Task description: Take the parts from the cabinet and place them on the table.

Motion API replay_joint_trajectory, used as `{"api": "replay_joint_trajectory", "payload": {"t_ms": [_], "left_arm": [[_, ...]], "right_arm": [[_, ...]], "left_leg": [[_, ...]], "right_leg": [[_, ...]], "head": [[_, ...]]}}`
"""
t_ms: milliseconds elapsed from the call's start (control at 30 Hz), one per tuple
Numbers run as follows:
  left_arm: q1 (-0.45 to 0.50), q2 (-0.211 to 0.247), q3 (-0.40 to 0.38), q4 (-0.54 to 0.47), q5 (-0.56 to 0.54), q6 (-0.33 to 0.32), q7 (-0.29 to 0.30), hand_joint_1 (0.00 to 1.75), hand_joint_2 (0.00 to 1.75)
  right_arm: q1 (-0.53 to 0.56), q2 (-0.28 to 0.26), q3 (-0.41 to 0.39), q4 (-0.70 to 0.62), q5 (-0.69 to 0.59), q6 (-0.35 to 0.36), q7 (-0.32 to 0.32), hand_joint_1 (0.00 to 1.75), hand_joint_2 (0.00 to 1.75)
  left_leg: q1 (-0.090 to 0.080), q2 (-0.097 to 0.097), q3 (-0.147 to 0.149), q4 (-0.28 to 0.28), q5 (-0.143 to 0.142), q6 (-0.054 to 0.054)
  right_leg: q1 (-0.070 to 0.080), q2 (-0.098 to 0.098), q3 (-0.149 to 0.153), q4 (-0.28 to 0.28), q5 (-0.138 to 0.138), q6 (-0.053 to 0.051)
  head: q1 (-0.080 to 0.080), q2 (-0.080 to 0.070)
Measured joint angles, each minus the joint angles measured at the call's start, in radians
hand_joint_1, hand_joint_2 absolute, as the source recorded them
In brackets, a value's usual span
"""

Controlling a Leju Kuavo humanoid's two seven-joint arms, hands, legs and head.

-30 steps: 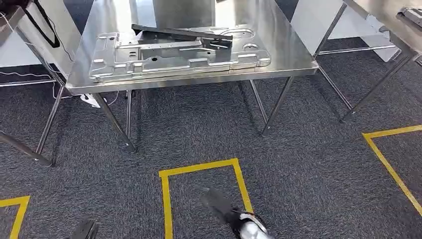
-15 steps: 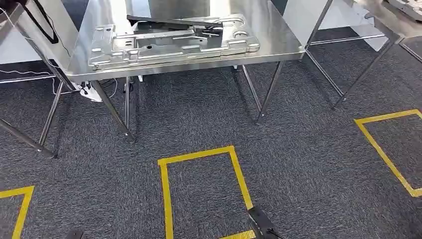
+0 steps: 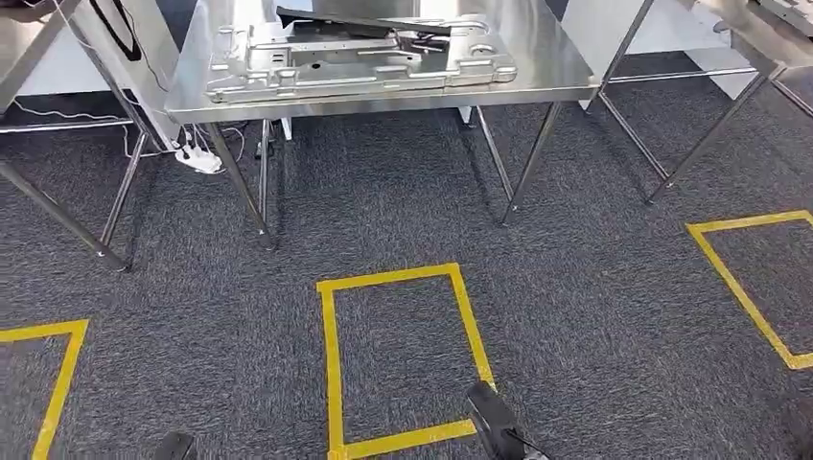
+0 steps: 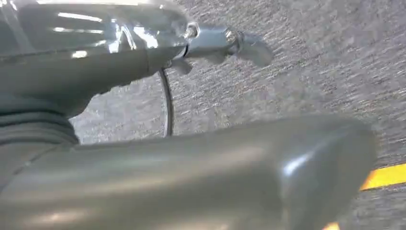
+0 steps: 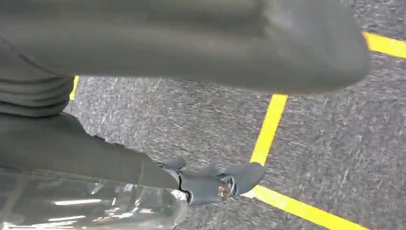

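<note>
A large stamped silver panel (image 3: 360,62) lies flat on the steel table (image 3: 566,77) ahead of me, in the head view. A dark flat bar (image 3: 355,21) rests across the panel's far side. Both my arms hang low at the bottom edge: my left hand (image 3: 175,447) is a dark tip near the left yellow marking, and my right hand (image 3: 494,426) is over the corner of the middle marking. In the wrist views my left hand (image 4: 191,172) and my right hand (image 5: 182,43) hold nothing, their fingers stretched apart above the carpet.
Grey carpet carries yellow tape rectangles in the middle (image 3: 331,355), at the right (image 3: 738,287) and at the left (image 3: 62,374). Other steel tables stand at the left (image 3: 19,38) and the right (image 3: 757,29). A white power strip (image 3: 198,158) lies by the table's left leg.
The whole picture has shifted, so the camera moved; the table now sits higher and more to the right. My right hand has swung lower toward the bottom edge.
</note>
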Motion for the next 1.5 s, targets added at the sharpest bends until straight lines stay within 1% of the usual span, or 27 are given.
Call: {"api": "replay_joint_trajectory", "payload": {"t_ms": [100, 133, 200, 267, 300, 333, 367, 433, 467, 500, 567, 633, 700, 767, 833, 900, 967, 1067, 1100, 1133, 1167, 1200, 1267, 1333, 1400, 1467, 1500], "left_arm": [[0.003, -0.002, -0.004, 0.007, -0.012, -0.003, 0.038, 0.00, 0.00], [0.005, -0.003, -0.005, 0.010, -0.019, -0.007, 0.051, 0.00, 0.00], [0.009, -0.005, -0.008, 0.013, -0.028, -0.012, 0.075, 0.00, 0.00], [0.006, -0.005, -0.013, 0.014, -0.036, -0.016, 0.090, 0.00, 0.00], [0.007, -0.005, -0.015, 0.014, -0.047, -0.036, 0.074, 0.00, 0.00], [0.007, -0.005, -0.023, 0.014, -0.062, -0.072, 0.038, 0.00, 0.00], [0.006, -0.005, -0.031, 0.014, -0.066, -0.101, 0.011, 0.00, 0.00], [0.003, -0.007, -0.038, 0.014, -0.065, -0.127, -0.011, 0.00, 0.00], [0.001, -0.007, -0.041, 0.014, -0.065, -0.135, -0.017, 0.00, 0.00], [-0.002, -0.008, -0.043, 0.014, -0.064, -0.141, -0.020, 0.00, 1.75], [-0.001, -0.008, -0.045, 0.014, -0.066, -0.144, -0.021, 0.00, 1.75], [0.002, -0.011, -0.046, 0.014, -0.073, -0.142, -0.019, 0.00, 1.75], [-0.002, -0.013, -0.047, 0.014, -0.077, -0.135, -0.026, 0.00, 1.75], [-0.002, -0.014, -0.047, 0.014, -0.078, -0.130, -0.029, 0.00, 1.75], [-0.002, -0.014, -0.046, 0.014, -0.079, -0.131, -0.029, 0.00, 1.75], [-0.002, -0.015, -0.046, 0.014, -0.077, -0.133, -0.028, 0.00, 1.75], [-0.002, -0.015, -0.056, -0.001, -0.053, -0.131, -0.026, 0.00, 1.75], [-0.002, -0.014, -0.095, -0.027, 0.018, -0.115, -0.009, 0.00, 1.75], [0.004, -0.013, -0.108, -0.033, 0.045, -0.109, -0.004, 0.00, 0.00], [0.010, -0.011, -0.123, -0.038, 0.072, -0.101, 0.003, 0.00, 0.00], [0.015, -0.009, -0.138, -0.041, 0.104, -0.094, 0.012, 0.00, 0.00], [0.022, -0.007, -0.155, -0.043, 0.131, -0.089, 0.015, 0.00, 0.00], [0.043, 0.000, -0.186, -0.044, 0.187, -0.074, 0.030, 0.00, 0.00], [0.078, 0.006, -0.218, -0.043, 0.237, -0.063, 0.043, 0.00, 0.00], [0.110, 0.010, -0.246, -0.035, 0.286, -0.051, 0.053, 0.00, 0.00], [0.137, 0.016, -0.269, -0.028, 0.326, -0.041, 0.063, 0.00, 0.00], [0.148, 0.018, -0.287, -0.024, 0.353, -0.034, 0.068, 0.00, 0.00]], "right_arm": [[0.011, -0.008, 0.001, 0.001, 0.000, -0.016, 0.011, 0.00, 0.00], [0.016, -0.012, 0.001, 0.002, 0.002, -0.020, 0.012, 0.00, 0.00], [0.019, -0.020, 0.001, 0.002, 0.003, -0.030, 0.014, 0.00, 0.00], [0.021, -0.026, 0.000, 0.002, 0.003, -0.030, 0.008, 0.00, 0.00], [0.021, -0.029, 0.000, 0.002, 0.008, -0.027, 0.001, 0.00, 0.00], [0.020, -0.032, 0.000, 0.002, 0.017, -0.022, -0.005, 0.00, 0.00], [0.018, -0.036, 0.001, 0.002, 0.024, -0.011, -0.010, 0.00, 1.75], [0.009, -0.042, 0.003, 0.002, 0.032, 0.001, -0.015, 0.00, 1.75], [0.005, -0.046, 0.003, 0.002, 0.034, 0.005, -0.015, 0.00, 1.75], [0.000, -0.050, 0.003, 0.002, 0.037, 0.010, -0.018, 0.00, 1.75], [-0.005, -0.053, 0.004, 0.002, 0.045, 0.015, -0.026, 0.00, 1.75], [-0.008, -0.056, 0.004, 0.002, 0.049, 0.020, -0.035, 0.00, 1.75], [-0.013, -0.055, 0.005, 0.001, 0.052, 0.025, -0.037, 0.00, 1.75], [-0.019, -0.055, 0.005, 0.001, 0.054, 0.025, -0.035, 0.00, 1.75], [-0.019, -0.055, 0.005, 0.001, 0.053, 0.028, -0.029, 0.00, 1.75], [-0.017, -0.055, 0.004, 0.001, 0.047, 0.037, -0.027, 0.00, 1.75], [0.000, -0.056, -0.008, 0.001, 0.038, 0.047, -0.028, 0.00, 1.75], [0.042, -0.057, -0.029, 0.001, 0.028, 0.059, -0.017, 0.00, 1.75], [0.055, -0.058, -0.037, 0.001, 0.023, 0.066, -0.015, 0.00, 1.75], [0.063, -0.058, -0.044, 0.000, 0.020, 0.067, -0.011, 0.00, 1.75], [0.071, -0.058, -0.052, -0.007, 0.015, 0.072, -0.010, 0.00, 1.75], [0.076, -0.058, -0.060, -0.016, 0.012, 0.079, -0.008, 0.00, 1.75], [0.079, -0.060, -0.076, -0.035, 0.005, 0.088, 0.000, 0.00, 1.75], [0.079, -0.060, -0.090, -0.065, -0.002, 0.099, 0.006, 0.00, 1.75], [0.078, -0.060, -0.103, -0.103, -0.008, 0.104, 0.011, 0.00, 1.75], [0.073, -0.060, -0.116, -0.137, -0.013, 0.112, 0.015, 0.00, 1.75], [0.072, -0.062, -0.124, -0.157, -0.016, 0.118, 0.019, 0.00, 1.75]], "left_leg": [[0.006, -0.001, -0.014, -0.014, 0.036, -0.021], [0.005, -0.001, -0.020, -0.012, 0.026, -0.027], [0.004, -0.003, -0.040, 0.058, -0.075, -0.024], [0.000, -0.006, -0.065, 0.207, -0.176, -0.026], [-0.001, -0.006, -0.069, 0.272, -0.194, -0.026], [-0.002, -0.006, -0.059, 0.299, -0.177, -0.026], [-0.001, -0.006, -0.030, 0.277, -0.141, -0.026], [0.004, -0.005, 0.069, 0.138, -0.079, -0.028], [0.007, -0.005, 0.118, 0.053, -0.087, -0.029], [-0.001, -0.007, 0.145, -0.001, -0.111, -0.029], [-0.001, -0.010, 0.137, -0.010, -0.118, -0.021], [0.000, -0.010, 0.125, -0.011, -0.106, -0.002], [0.005, -0.006, 0.114, -0.012, -0.093, 0.017], [0.004, -0.004, 0.100, -0.012, -0.082, 0.022], [0.005, -0.002, 0.089, -0.010, -0.074, 0.021], [0.008, -0.001, 0.084, -0.009, -0.069, 0.018], [0.010, -0.003, 0.085, -0.010, -0.067, 0.014], [0.007, -0.008, 0.066, -0.007, -0.056, -0.006], [0.007, -0.006, 0.063, -0.010, -0.052, -0.012], [0.003, -0.005, 0.062, -0.010, -0.049, -0.019], [0.007, -0.003, 0.060, 0.001, -0.068, -0.021], [0.001, -0.005, 0.047, 0.035, -0.100, -0.019], [-0.001, -0.006, -0.008, 0.186, -0.184, -0.018], [-0.003, -0.008, -0.047, 0.300, -0.220, -0.018], [-0.003, -0.007, 0.001, 0.222, -0.167, -0.017], [0.002, -0.006, 0.093, 0.050, -0.093, -0.020], [0.003, -0.007, 0.112, 0.007, -0.101, -0.022]], "right_leg": [[0.008, 0.000, -0.019, -0.010, 0.010, -0.007], [-0.008, -0.005, -0.030, -0.025, 0.027, -0.020], [-0.004, -0.008, -0.052, -0.019, 0.044, -0.032], [0.001, -0.008, -0.076, -0.011, 0.057, -0.037], [0.004, -0.009, -0.088, -0.006, 0.065, -0.039], [0.004, -0.010, -0.105, 0.002, 0.072, -0.039], [0.004, -0.010, -0.121, 0.010, 0.078, -0.038], [0.000, -0.010, -0.150, 0.028, 0.084, -0.035], [0.002, -0.009, -0.163, 0.040, 0.086, -0.031], [0.007, -0.009, -0.176, 0.053, 0.089, -0.025], [0.008, -0.009, -0.187, 0.055, 0.108, -0.017], [0.011, -0.008, -0.190, 0.056, 0.118, -0.011], [0.005, -0.006, -0.214, 0.110, 0.052, 0.000], [-0.003, -0.006, -0.268, 0.265, -0.032, 0.006], [-0.008, -0.006, -0.285, 0.345, -0.055, 0.009], [-0.012, -0.006, -0.215, 0.249, 0.000, 0.011], [-0.013, -0.005, -0.109, 0.064, 0.069, 0.009], [-0.002, -0.002, -0.109, 0.045, 0.054, 0.004], [-0.002, -0.002, -0.110, 0.045, 0.050, -0.001], [-0.002, -0.003, -0.111, 0.036, 0.050, -0.003], [-0.019, -0.010, -0.112, 0.028, 0.056, -0.009], [-0.016, -0.009, -0.113, 0.027, 0.058, -0.015], [-0.011, -0.009, -0.118, 0.028, 0.062, -0.026], [-0.005, -0.009, -0.125, 0.029, 0.068, -0.033], [-0.005, -0.009, -0.129, 0.031, 0.073, -0.031], [-0.007, -0.009, -0.134, 0.043, 0.074, -0.027], [0.001, -0.009, -0.142, 0.053, 0.071, -0.021]], "head": [[-0.002, 0.000], [-0.003, 0.000], [-0.019, 0.000], [-0.031, 0.000], [-0.032, 0.000], [-0.034, 0.000], [-0.035, 0.000], [-0.037, 0.000], [-0.040, 0.000], [-0.044, 0.000], [-0.041, 0.000], [-0.041, 0.000], [-0.031, 0.000], [-0.018, 0.000], [-0.013, 0.000], [-0.004, 0.000], [0.003, 0.000], [0.009, 0.000], [0.009, 0.000], [0.007, 0.000], [-0.002, 0.000], [-0.012, 0.000], [-0.030, 0.000], [-0.035, 0.000], [-0.037, 0.000], [-0.039, 0.000], [-0.043, 0.000]]}}
